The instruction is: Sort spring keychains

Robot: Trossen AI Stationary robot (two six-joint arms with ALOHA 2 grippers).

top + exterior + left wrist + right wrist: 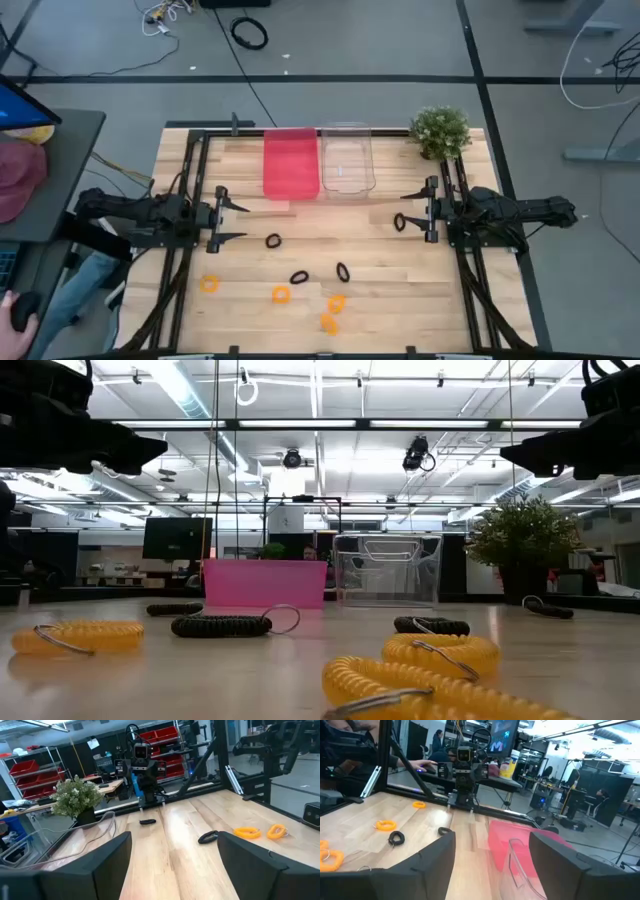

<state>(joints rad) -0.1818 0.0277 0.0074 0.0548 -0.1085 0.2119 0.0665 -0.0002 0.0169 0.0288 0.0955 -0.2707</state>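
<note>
All eight spring keychains (298, 277) lie loose on the wooden table (400, 290). Both the left gripper (238, 222) and the right gripper (403, 208) stand part open and hold nothing. One black keychain (399, 222) lies just beside the right fingers; I think a low approach can push it away.

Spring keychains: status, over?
Left gripper and right gripper: jaws open, empty. Spring keychains loose on table; pink bin and clear bin empty. Nothing blocking.

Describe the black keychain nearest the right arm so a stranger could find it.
Start at the potted plant on the table's far right corner, then follow that side down to the right hand. The black keychain lies just off its fingertips, alone; the other black ones sit mid-table near the orange ones.
</note>
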